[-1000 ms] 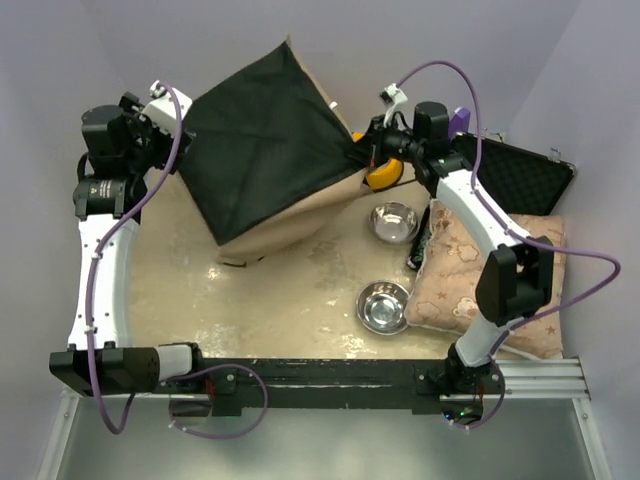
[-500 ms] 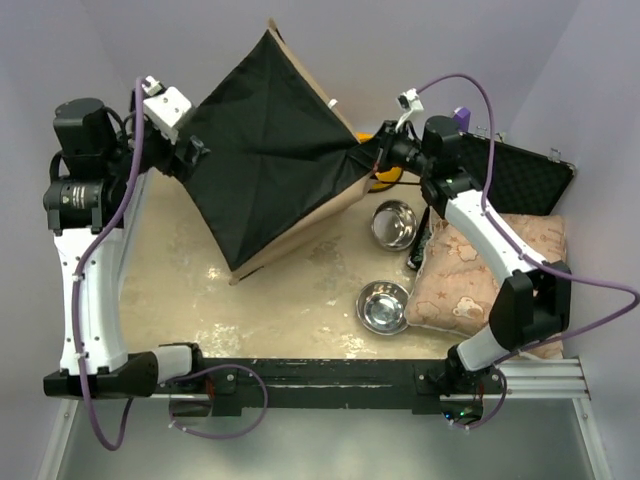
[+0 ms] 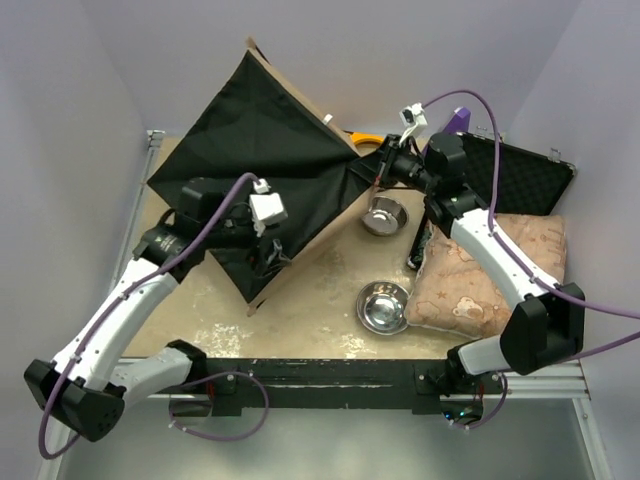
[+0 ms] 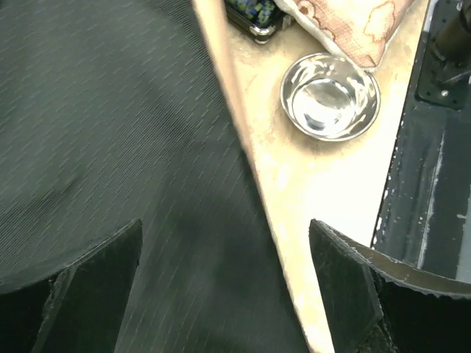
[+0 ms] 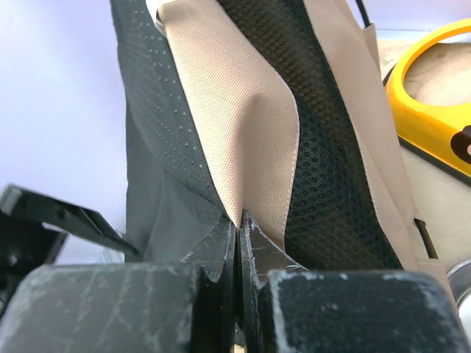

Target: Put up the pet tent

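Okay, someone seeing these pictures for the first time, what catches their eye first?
The big tent, black lining facing up, stands tipped at the back left. The right gripper pinches its tan-edged corner, while the left gripper hangs open over the black fabric. Two shiny bowls sit beside a cushion on the right.

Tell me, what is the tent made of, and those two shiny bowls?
The pet tent looks like woven cloth: matte black lining with a fine ribbed weave, tan canvas-like outside, and a black mesh patch. The near bowl and far bowl look like polished metal, probably steel: mirror-bright, with reflections inside.
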`<state>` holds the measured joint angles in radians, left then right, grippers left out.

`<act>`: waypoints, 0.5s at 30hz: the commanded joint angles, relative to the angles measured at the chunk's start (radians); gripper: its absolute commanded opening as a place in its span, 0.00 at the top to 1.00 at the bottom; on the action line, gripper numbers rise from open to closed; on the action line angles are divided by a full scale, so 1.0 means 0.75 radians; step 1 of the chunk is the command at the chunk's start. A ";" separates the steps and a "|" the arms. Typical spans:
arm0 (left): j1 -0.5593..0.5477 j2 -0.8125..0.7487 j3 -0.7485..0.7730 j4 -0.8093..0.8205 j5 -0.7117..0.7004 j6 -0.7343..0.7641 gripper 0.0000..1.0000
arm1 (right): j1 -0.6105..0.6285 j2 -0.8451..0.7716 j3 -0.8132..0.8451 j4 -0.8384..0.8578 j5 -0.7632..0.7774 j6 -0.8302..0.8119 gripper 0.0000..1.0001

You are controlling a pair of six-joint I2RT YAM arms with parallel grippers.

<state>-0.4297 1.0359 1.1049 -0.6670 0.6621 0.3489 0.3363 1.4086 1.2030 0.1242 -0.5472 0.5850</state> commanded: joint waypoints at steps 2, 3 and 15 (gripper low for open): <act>-0.271 0.054 -0.031 0.257 -0.338 -0.017 0.00 | 0.016 -0.093 -0.035 0.131 0.100 0.093 1.00; -0.306 0.077 -0.035 0.274 -0.405 -0.017 0.00 | 0.022 -0.093 -0.035 0.129 0.110 0.101 1.00; -0.223 -0.105 -0.158 0.168 -0.618 0.448 0.99 | -0.029 -0.119 0.352 -0.206 -0.282 -0.358 0.19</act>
<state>-0.6510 1.0832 1.0138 -0.4816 0.1455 0.4721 0.3439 1.3552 1.2331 0.0692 -0.5739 0.5438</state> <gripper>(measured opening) 0.071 0.647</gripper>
